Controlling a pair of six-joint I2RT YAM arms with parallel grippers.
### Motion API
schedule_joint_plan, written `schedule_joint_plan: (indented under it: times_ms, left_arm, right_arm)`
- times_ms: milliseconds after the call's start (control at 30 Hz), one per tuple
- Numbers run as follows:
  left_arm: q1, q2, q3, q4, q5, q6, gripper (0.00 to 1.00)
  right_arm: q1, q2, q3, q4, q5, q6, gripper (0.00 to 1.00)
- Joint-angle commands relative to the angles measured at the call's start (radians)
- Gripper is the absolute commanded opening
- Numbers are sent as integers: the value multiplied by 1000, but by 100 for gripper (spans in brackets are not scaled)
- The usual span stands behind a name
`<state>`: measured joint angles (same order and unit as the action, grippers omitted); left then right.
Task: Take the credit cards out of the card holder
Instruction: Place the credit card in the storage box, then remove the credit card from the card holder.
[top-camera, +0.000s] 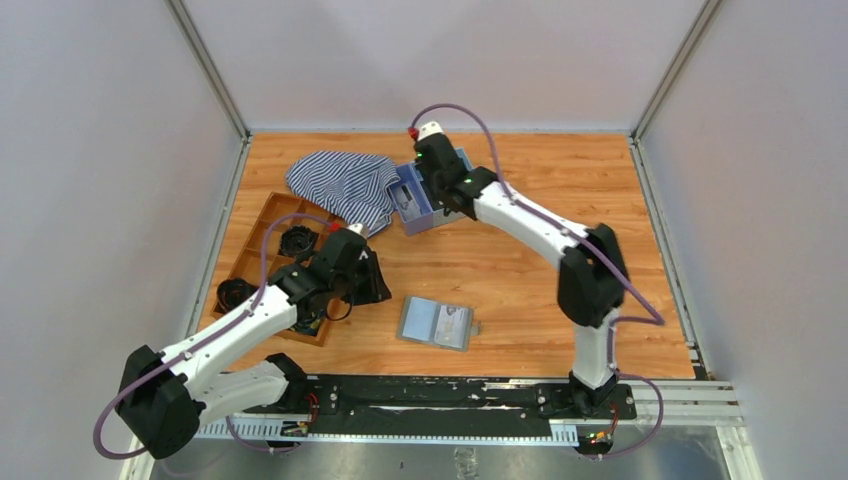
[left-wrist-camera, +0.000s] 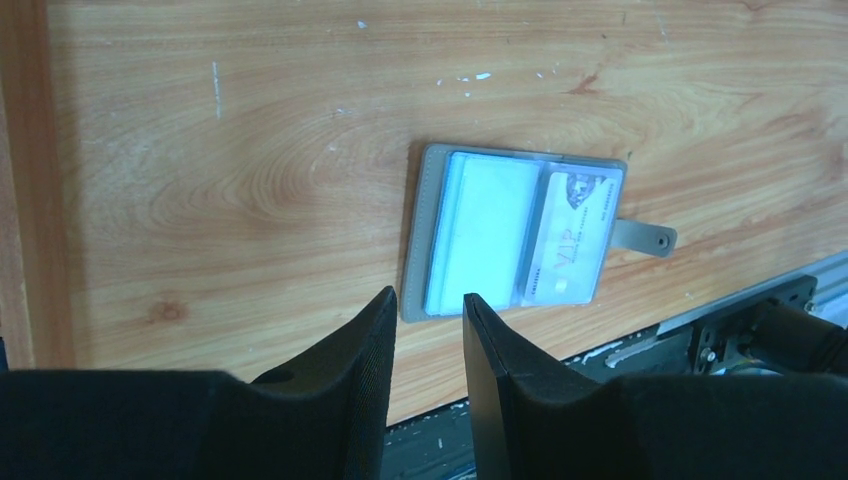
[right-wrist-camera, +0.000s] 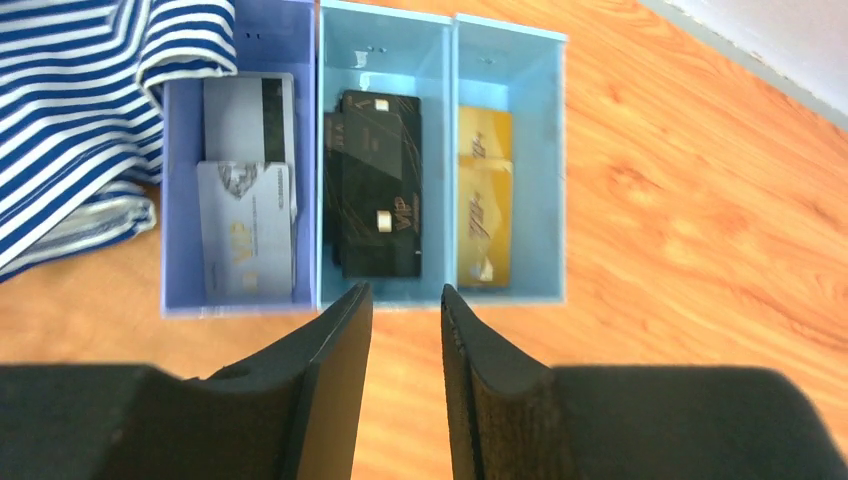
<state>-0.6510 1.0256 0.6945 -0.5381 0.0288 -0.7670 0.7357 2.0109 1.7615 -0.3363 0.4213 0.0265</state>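
- You are looking at a wood-grain table (top-camera: 520, 265) closed in by plain pale walls (top-camera: 100, 150) at 9, 12 and 3 o'clock, with metal frame posts in the far corners.
- A black rail (top-camera: 430, 395) carrying both arm bases runs along the table's 6 o'clock edge.
- The card holder (top-camera: 436, 323) lies open and flat near that edge, just inside the rail. Its snap tab points toward 3 o'clock.
- The left wrist view shows the clear pockets: one empty and pale blue, one with a credit card printed "VIP".
- Your left gripper (left-wrist-camera: 428, 300) hangs at about 10 o'clock from the holder, fingers slightly parted and pinching nothing.
- Your right gripper (right-wrist-camera: 405, 295) hovers over the near rim of the blue tray (top-camera: 425, 215), fingers a little apart and holding nothing.
- That tray sits at 12 o'clock from the holder, well apart from it. It holds silver cards (right-wrist-camera: 248, 215), black cards (right-wrist-camera: 380, 190) and gold cards (right-wrist-camera: 484, 200), one colour per compartment.
- A striped cloth (top-camera: 340, 185) touches the tray's 9 o'clock side.
- A brown wooden tray (top-camera: 262, 225) lines the table's 9 o'clock edge, partly under the left arm.
- Bare wood lies between the holder and the blue tray, and from the holder toward 3 o'clock.
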Motion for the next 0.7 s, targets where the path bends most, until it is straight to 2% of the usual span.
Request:
schedule_joint_plan:
  times_ms: [0, 133, 233, 433, 533, 667]
  left_arm:
    - [-13, -22, 31, 25, 38, -2, 35]
    - [-64, -25, 21, 73, 72, -40, 35]
    - [-95, 14, -5, 177, 148, -90, 35]
    - [-145, 109, -101, 405, 263, -198, 36]
    - [-167, 130, -138, 495, 270, -235, 36]
    - [-176, 180, -152, 525, 271, -256, 36]
  right_arm:
    - [-38, -290, -187, -15, -74, 108, 36]
    - [-45, -552, -458, -16, -179, 205, 38]
    - [-54, -740, -655, -17, -343, 327, 39]
    - [-49, -1080, -1054, 37, -566, 638, 38]
    - [-34, -1165, -1237, 185, -662, 817, 38]
    - [-9, -1152, -1372, 340, -730, 941, 36]
